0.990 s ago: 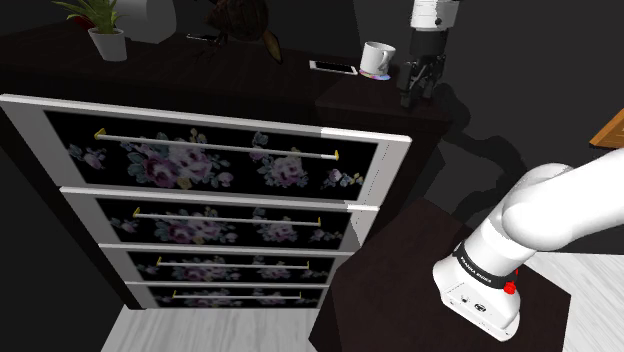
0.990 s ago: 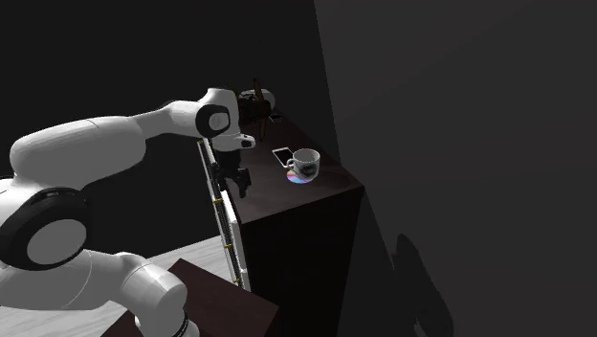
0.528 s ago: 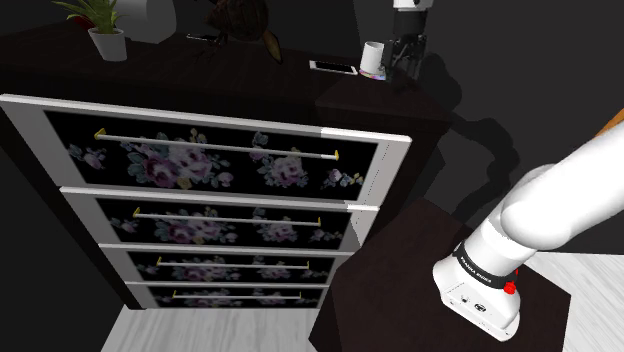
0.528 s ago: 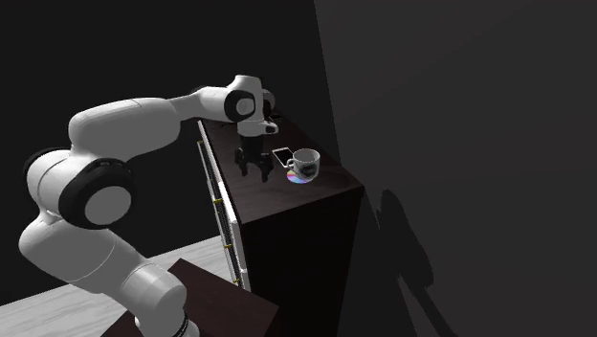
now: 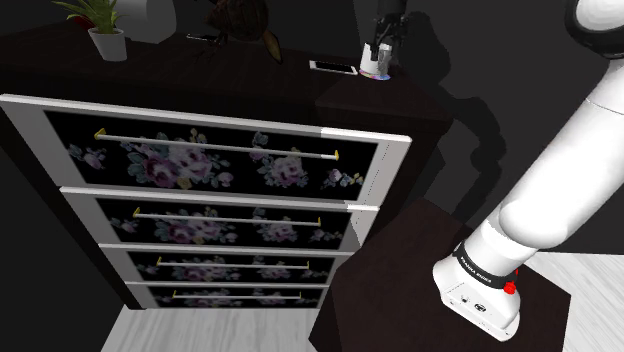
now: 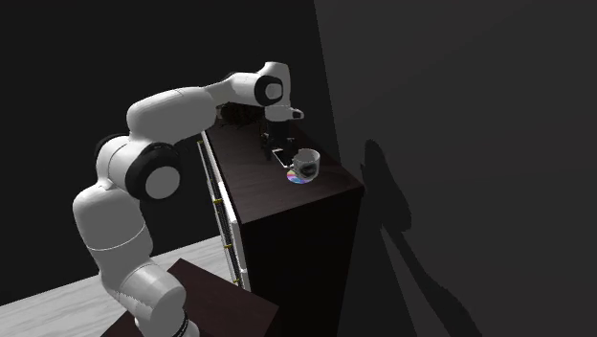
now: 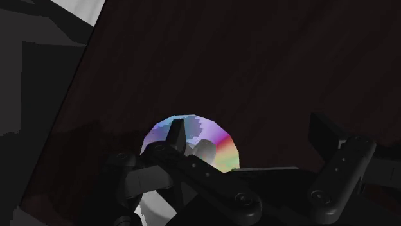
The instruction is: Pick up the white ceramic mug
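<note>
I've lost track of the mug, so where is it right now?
In the shoulder view the mug stands at the dresser top's right end, on a rainbow disc, just right of the phone, with the gripper close by.

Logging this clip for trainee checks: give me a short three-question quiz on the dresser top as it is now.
1. What does the mug stand on? A) a rainbow disc B) a plate C) a book
2. True or false: the mug lies on its side.
3. Fill in: in the shoulder view, the phone lies to the mug's ____.
Key: 1 A; 2 false; 3 left.
</note>
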Tool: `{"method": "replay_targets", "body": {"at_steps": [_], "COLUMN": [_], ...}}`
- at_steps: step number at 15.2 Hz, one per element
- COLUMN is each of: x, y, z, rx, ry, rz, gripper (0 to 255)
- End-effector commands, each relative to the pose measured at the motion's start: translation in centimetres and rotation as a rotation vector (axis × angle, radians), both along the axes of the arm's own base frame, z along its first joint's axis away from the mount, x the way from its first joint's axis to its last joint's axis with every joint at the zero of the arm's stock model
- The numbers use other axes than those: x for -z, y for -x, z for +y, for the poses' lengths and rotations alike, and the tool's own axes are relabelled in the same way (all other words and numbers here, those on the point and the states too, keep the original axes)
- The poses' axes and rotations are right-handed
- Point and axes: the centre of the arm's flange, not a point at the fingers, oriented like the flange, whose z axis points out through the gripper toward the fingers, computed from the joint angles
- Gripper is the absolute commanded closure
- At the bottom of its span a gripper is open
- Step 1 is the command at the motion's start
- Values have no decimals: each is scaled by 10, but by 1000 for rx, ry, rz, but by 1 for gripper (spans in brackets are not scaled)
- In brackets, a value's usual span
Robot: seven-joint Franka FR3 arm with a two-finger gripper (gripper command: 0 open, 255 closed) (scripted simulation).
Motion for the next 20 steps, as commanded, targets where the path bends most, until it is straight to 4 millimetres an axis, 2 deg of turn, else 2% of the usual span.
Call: {"method": "replay_targets", "body": {"at_steps": [1,6,13,15,16,20], "x": [-7,-22,15,18,16,18], "y": [-21,-73,-73,-73,-75,-77], "z": [-9,-35,-35,-35,-30,-27], "rx": [-2,-5,-5,-5,-5,-5], "ry": [-4,-12,-12,-12,-12,-13], "rz": [-2,-9,-9,-9,-8,-8], "gripper": [0,0,0,0,255,255]}}
